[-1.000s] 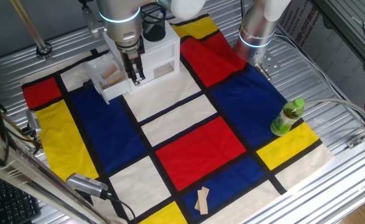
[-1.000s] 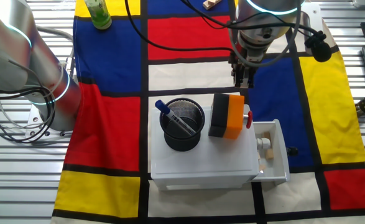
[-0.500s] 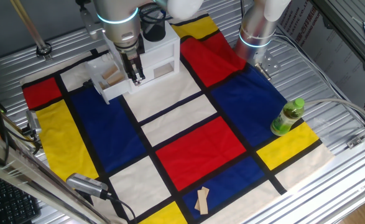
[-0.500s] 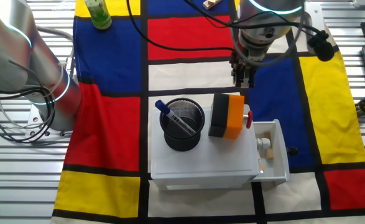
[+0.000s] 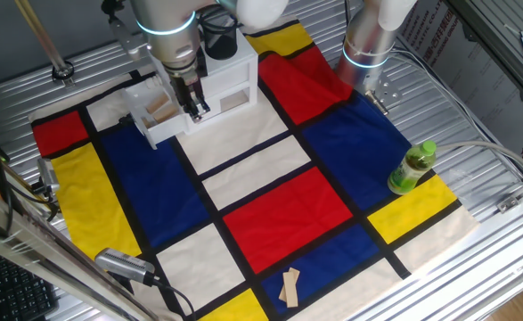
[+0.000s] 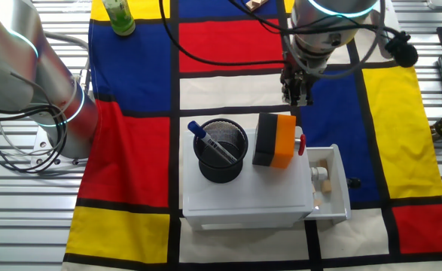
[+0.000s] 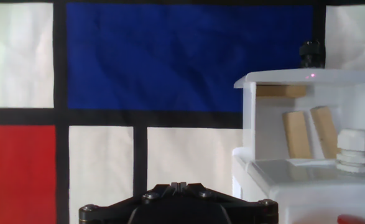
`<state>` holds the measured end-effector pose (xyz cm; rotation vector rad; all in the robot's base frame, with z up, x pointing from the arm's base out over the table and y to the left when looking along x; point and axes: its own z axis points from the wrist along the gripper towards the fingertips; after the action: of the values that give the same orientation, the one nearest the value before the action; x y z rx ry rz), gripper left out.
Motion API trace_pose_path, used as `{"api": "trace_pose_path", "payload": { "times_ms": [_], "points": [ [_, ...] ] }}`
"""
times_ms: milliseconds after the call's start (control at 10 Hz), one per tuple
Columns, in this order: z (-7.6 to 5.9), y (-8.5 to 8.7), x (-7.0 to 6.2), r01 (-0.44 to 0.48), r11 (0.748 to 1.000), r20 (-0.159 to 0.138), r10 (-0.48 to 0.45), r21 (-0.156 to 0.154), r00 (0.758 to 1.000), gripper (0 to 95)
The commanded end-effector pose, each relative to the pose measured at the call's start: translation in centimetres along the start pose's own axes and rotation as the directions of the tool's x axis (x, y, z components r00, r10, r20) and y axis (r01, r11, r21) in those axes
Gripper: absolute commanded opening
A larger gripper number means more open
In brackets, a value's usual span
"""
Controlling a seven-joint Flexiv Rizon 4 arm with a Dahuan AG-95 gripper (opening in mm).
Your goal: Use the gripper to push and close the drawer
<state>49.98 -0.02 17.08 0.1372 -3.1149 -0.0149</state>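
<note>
Small white plastic box drawer (image 6: 328, 183) stands pulled out of the white mini cabinet (image 6: 247, 188), lower right of centre in the other fixed view; upper left in one fixed view (image 5: 154, 111). Tan wooden pieces (image 7: 308, 132) lie inside, 2 plain in the hand view plus a white threaded plastic fitting (image 7: 354, 150).

Small black two-finger gripper (image 6: 297, 91) hangs above the checked cloth (image 6: 228, 45), near the cabinet but apart from the drawer. Fingers appear pressed together, nothing between them.

Handling, as judged:
- Thin plastic shell, likely light and a bit flexible; the load inside looks slight.
- The cabinet itself seems light and sits on cloth, so a hard shove could slide the whole unit instead of seating the drawer.
- No grasp needed. Best contact is the flat outer end wall of the drawer, centred, pushing straight along its slide line toward the cabinet. An off-centre push may skew and jam it.

Against 1.0 s ago: the gripper has stayed in place in both fixed views, and the black cable bulb at upper right of the other fixed view has swung further right. Drawer, cabinet, black mesh pen cup (image 6: 221, 150) and orange-and-black block (image 6: 275, 140) unchanged.
</note>
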Motion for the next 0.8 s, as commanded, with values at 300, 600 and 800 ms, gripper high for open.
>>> {"api": "trace_pose_path", "payload": {
  "times_ms": [300, 600, 800],
  "points": [
    [0.0, 0.0, -0.1, -0.113, 0.994, 0.011, 0.113, -0.012, 0.994, 0.0],
    [0.0, 0.0, -0.1, -0.109, 0.994, 0.009, 0.109, -0.016, 0.994, 0.0],
    [0.7, -1.2, -1.3, -0.081, 0.996, 0.005, 0.081, -0.019, 0.997, 0.0]
  ]
}}
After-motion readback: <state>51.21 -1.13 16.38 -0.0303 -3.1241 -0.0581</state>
